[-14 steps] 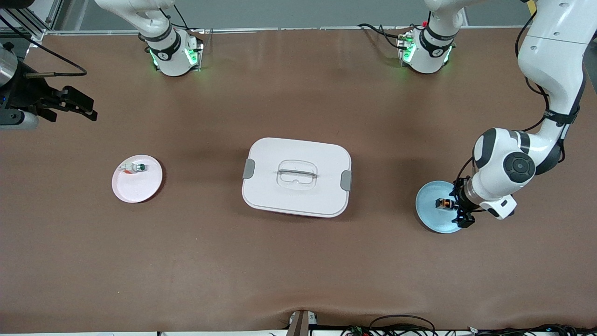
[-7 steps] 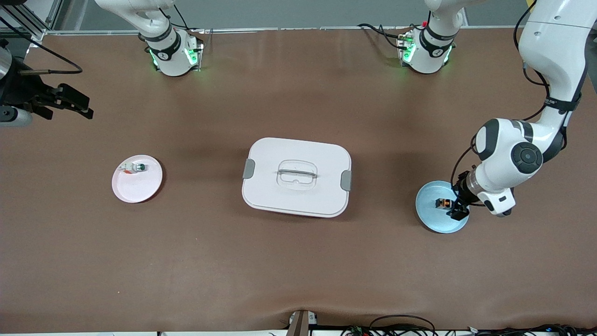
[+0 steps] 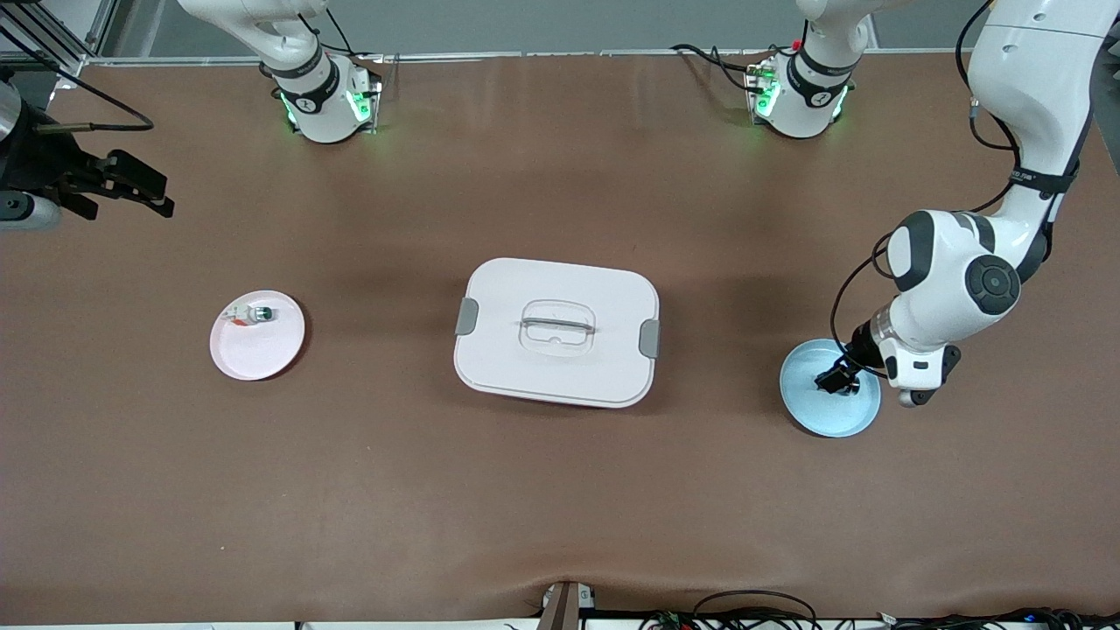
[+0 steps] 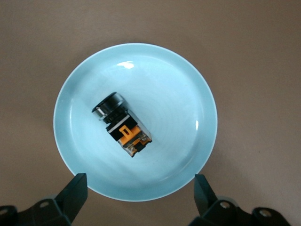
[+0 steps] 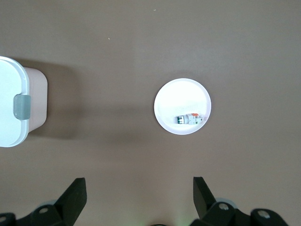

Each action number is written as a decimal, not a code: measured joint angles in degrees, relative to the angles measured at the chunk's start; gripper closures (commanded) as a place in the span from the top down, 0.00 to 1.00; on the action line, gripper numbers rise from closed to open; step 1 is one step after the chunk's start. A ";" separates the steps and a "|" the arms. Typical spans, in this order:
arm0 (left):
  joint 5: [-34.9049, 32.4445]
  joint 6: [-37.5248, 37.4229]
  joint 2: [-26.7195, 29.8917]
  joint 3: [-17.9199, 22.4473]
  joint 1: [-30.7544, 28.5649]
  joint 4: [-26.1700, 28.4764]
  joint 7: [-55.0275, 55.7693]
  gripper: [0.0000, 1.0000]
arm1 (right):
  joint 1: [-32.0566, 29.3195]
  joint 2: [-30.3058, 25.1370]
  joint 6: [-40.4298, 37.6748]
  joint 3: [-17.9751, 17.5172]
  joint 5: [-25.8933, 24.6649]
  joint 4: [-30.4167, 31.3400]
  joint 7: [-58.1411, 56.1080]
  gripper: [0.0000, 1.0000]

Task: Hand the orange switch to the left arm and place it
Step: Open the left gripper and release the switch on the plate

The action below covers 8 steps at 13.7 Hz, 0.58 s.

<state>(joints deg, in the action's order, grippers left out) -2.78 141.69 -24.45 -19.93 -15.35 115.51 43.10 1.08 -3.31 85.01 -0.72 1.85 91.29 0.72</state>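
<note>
The orange switch (image 4: 123,129) lies on its side in the middle of a light blue plate (image 4: 164,94), black body with an orange part showing. My left gripper (image 4: 139,189) hangs open above that plate, and the switch is not between its fingers. In the front view the left gripper (image 3: 836,380) covers the switch on the blue plate (image 3: 822,413) toward the left arm's end of the table. The white box (image 3: 556,331) stands closed mid-table. My right gripper (image 3: 131,187) hovers open and empty over bare table at the right arm's end.
A pink plate (image 3: 259,352) holds a small switch with a green cap (image 3: 252,314), between the box and the right arm's end. The right wrist view shows that plate (image 5: 178,94), its switch (image 5: 190,118) and a corner of the box (image 5: 19,108). Cables run along the front edge.
The left wrist has swung round over the blue plate, and its gripper now covers the switch in the front view. The right gripper has stayed almost where it was.
</note>
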 measured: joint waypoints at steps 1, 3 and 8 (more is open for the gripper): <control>0.14 0.00 0.24 0.01 0.25 0.03 -4.82 1.00 | -0.01 0.00 0.00 0.05 0.00 0.00 -0.26 1.00; 0.35 0.00 0.50 0.03 0.77 0.04 -14.50 1.00 | -0.02 -0.01 0.00 0.11 0.00 0.00 -0.38 1.00; 0.39 0.01 3.16 0.48 1.09 -0.09 -28.23 1.00 | -0.02 -0.03 0.79 0.12 0.02 0.00 -0.47 1.00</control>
<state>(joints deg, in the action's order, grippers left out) -2.39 141.70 -21.29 -19.45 -14.26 115.42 14.87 1.06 -3.34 85.80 -0.60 1.87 91.29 0.25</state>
